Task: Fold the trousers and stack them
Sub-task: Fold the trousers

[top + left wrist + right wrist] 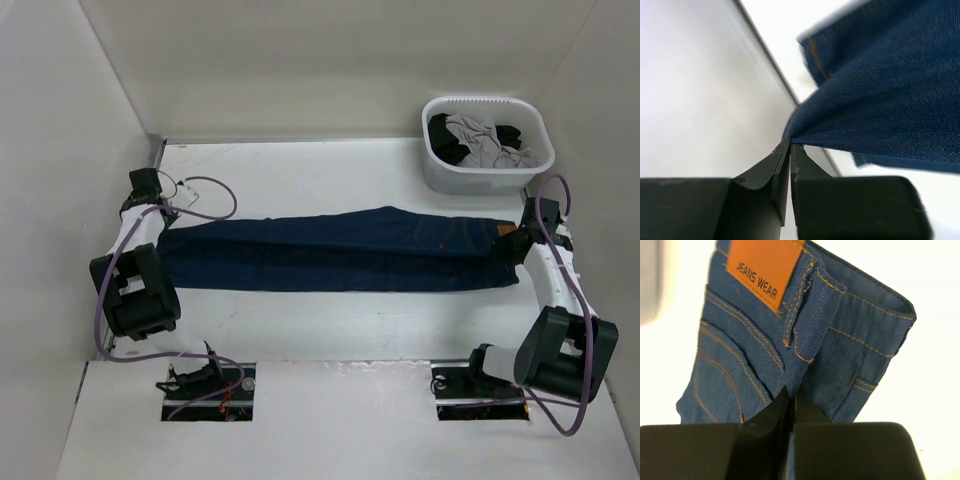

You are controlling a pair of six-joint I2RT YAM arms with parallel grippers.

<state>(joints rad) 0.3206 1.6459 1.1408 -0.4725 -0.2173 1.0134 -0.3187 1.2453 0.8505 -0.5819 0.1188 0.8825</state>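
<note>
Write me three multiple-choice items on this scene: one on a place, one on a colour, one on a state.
1. Where does the basket stand? A far right; B near left; C between the arms.
2. What colour is the patch on the jeans? A green; B orange-brown; C white.
3. How is the left hand? A wide open; B shut on the jeans; C shut on nothing.
Key: A, the top view shows it beyond the waistband; B, the right wrist view shows it close up; B, denim is pinched in it.

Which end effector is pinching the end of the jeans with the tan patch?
The right end effector, shut on the jeans close to the patch; the left end effector pinches the opposite, leg end.
</note>
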